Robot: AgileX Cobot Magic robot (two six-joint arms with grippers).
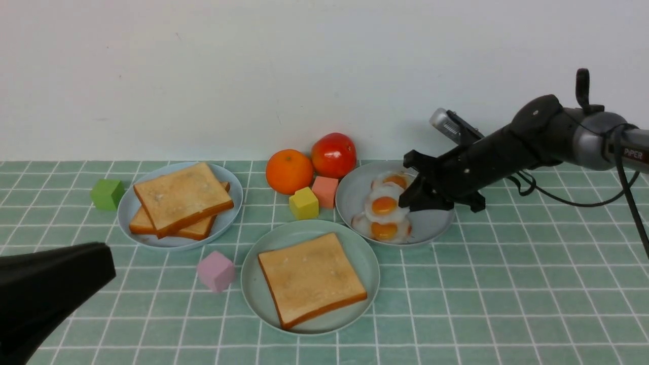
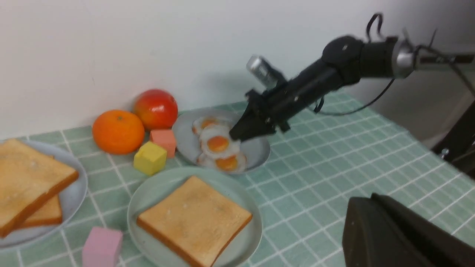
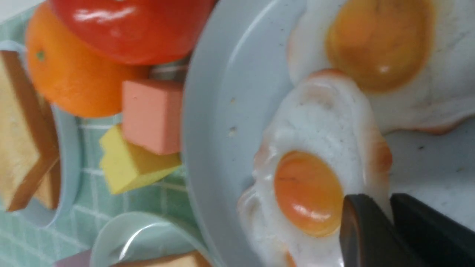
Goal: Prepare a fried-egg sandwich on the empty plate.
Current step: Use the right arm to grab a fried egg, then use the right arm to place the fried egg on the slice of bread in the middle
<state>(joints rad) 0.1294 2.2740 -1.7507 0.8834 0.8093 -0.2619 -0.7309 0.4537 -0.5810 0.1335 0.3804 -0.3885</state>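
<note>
One toast slice (image 1: pixel 312 281) lay alone on the pale green plate (image 1: pixel 256 304) at the lower centre of the front view, so the sandwich seemed to have its base and nothing more. An egg and a top slice were left to add. Two more slices (image 1: pixel 182 195) sat crossed on a blue-grey plate (image 1: pixel 124 225) at the upper left (spare bread, one could say). Three fried eggs (image 1: pixel 384 206) overlapped on a greyer plate (image 1: pixel 438 230), right of centre, where the right gripper (image 3: pixel 371 211) reached in from the upper right.

The front view hid its fingertips against the dark arm. The right wrist view showed them close together at the edge of the middle egg, with the egg's white running up between them; they appeared clamped on it, though it had not been lifted clear.

The left gripper was together and held nothing visible; the front view gave only a dark blurred shape (image 1: pixel 50 289) at the lower left. The left wrist view alone showed a dark gap beyond the table's edge (image 2: pixel 438 148) at the right, while the right wrist view alone brought out the browned rims of the eggs.
</note>
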